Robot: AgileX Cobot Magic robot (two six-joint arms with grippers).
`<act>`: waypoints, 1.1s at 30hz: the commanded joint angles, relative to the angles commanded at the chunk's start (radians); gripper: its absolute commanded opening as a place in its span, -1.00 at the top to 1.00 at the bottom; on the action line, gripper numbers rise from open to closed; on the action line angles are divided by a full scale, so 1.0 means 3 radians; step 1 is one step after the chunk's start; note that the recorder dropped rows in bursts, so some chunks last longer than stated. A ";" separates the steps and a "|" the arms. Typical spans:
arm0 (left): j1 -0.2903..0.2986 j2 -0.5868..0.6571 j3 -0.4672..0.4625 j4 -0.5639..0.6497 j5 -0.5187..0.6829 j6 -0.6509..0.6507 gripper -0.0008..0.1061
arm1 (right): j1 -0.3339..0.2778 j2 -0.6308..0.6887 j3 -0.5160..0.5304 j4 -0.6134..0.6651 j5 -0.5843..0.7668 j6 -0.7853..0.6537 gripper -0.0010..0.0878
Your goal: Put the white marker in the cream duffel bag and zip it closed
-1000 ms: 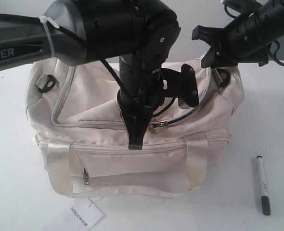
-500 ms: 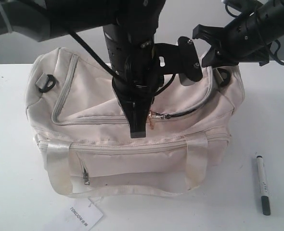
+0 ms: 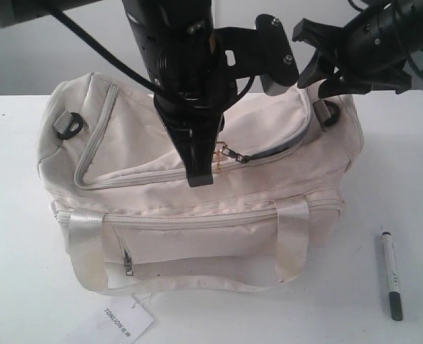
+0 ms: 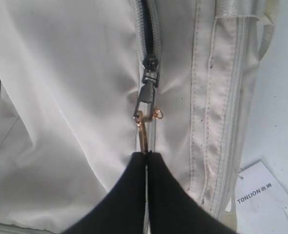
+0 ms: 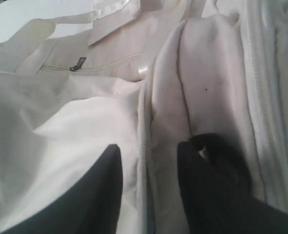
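My left jaws are pressed together on the metal zipper pull (image 4: 143, 131), which hangs off the slider (image 4: 150, 73) on top of the cream duffel bag (image 3: 197, 215). From the slider toward the bag's end with the black strap ring (image 3: 328, 115), the zipper gapes in a dark slit. My right jaws are spread at that ring end, astride a fold of the bag's fabric. As far as I can see they are not squeezing it.

The white marker (image 3: 391, 276) is not in the bag. It lies flat on the counter (image 3: 18, 287), off the ring end of the bag and clear of it, its dark cap (image 3: 396, 306) pointing away from the bag.

I judge the marker to be light, stiff and smooth, likely to roll or skid if nudged. I would take it across the middle of the barrel, square on, rather than at the cap.

The bag is soft and slumps, so its slit will likely sag shut. It will probably need a hold on the fabric beside the zipper while the pull is drawn along.
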 joint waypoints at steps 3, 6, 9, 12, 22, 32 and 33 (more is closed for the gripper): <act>0.0000 0.0001 0.0000 0.0000 -0.0024 0.0000 0.99 | 0.0000 -0.0090 0.0000 -0.0093 0.0102 -0.0097 0.16; 0.0000 0.0001 0.0000 0.0000 -0.0069 0.0000 0.99 | 0.0000 -0.0168 0.0000 -0.0240 0.0242 -0.0411 0.16; 0.0000 0.0001 0.0000 0.0000 -0.0099 0.0000 0.99 | 0.0000 -0.0239 0.0000 -0.0345 0.0387 -0.0708 0.17; 0.0000 0.0001 0.0000 0.0000 -0.0099 0.0000 0.99 | 0.0000 -0.0280 0.0000 -0.0359 0.0467 -0.0968 0.26; 0.0000 -0.0017 0.0000 0.0000 -0.0112 0.0021 0.99 | 0.0000 -0.0344 0.0000 -0.0437 0.0643 -0.1888 0.98; 0.0000 -0.0017 0.0000 -0.0021 -0.0118 0.0123 0.99 | 0.0000 -0.0351 0.0000 -0.0443 0.0844 -0.2796 0.98; 0.0000 -0.0017 0.0000 -0.0021 -0.0126 0.0123 0.99 | 0.0000 -0.0351 0.0000 -0.0443 0.0837 -0.2851 0.98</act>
